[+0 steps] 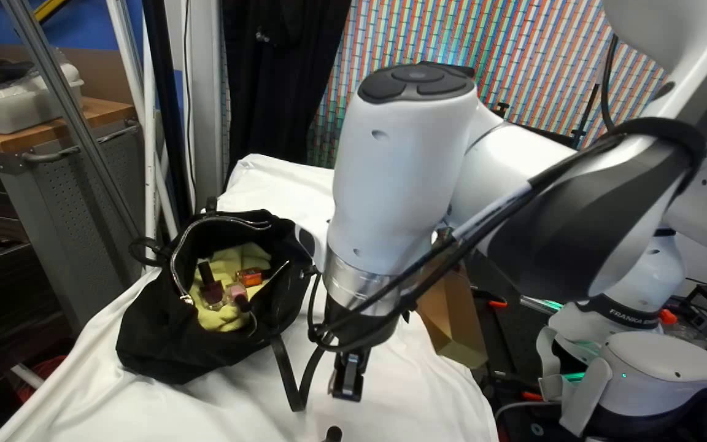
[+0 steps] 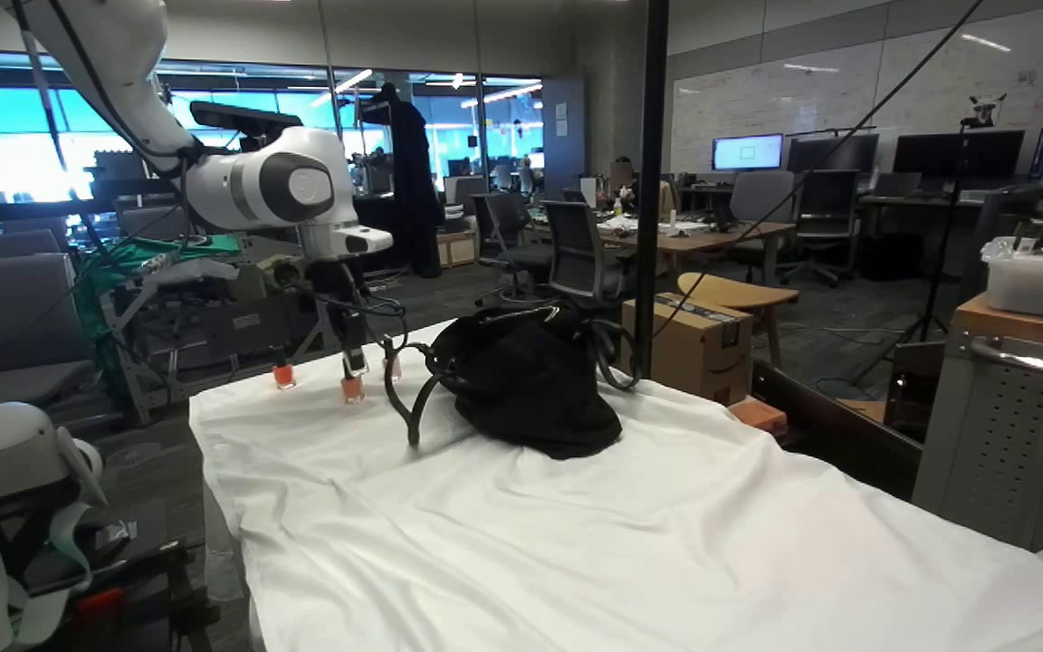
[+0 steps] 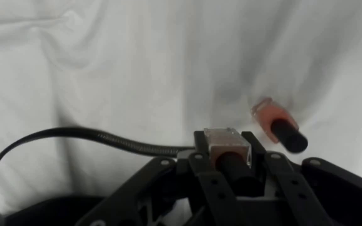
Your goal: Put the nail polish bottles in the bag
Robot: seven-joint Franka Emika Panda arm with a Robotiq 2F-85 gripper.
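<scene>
We have the gripper (image 3: 226, 141) closed around a pinkish nail polish bottle (image 3: 229, 146), beside the bag (image 1: 160, 337). Also outside the bag, a coral bottle (image 3: 269, 116) stands on the white cloth (image 3: 121, 78). Inside the bag we make out a dark bottle (image 1: 212, 294), an orange bottle (image 1: 249, 277) and a pale pink bottle (image 1: 236, 291).

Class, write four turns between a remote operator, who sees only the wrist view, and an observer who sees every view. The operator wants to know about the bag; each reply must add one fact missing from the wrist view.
Operator: My pincer is shut on a pinkish bottle, but I can't see into the bag. Is it open?
Observer: Yes, in an exterior view its yellow-green inside shows.
Operator: Is anything in there?
Observer: At least three bottles: a dark bottle, a pink bottle and an orange bottle.
</scene>
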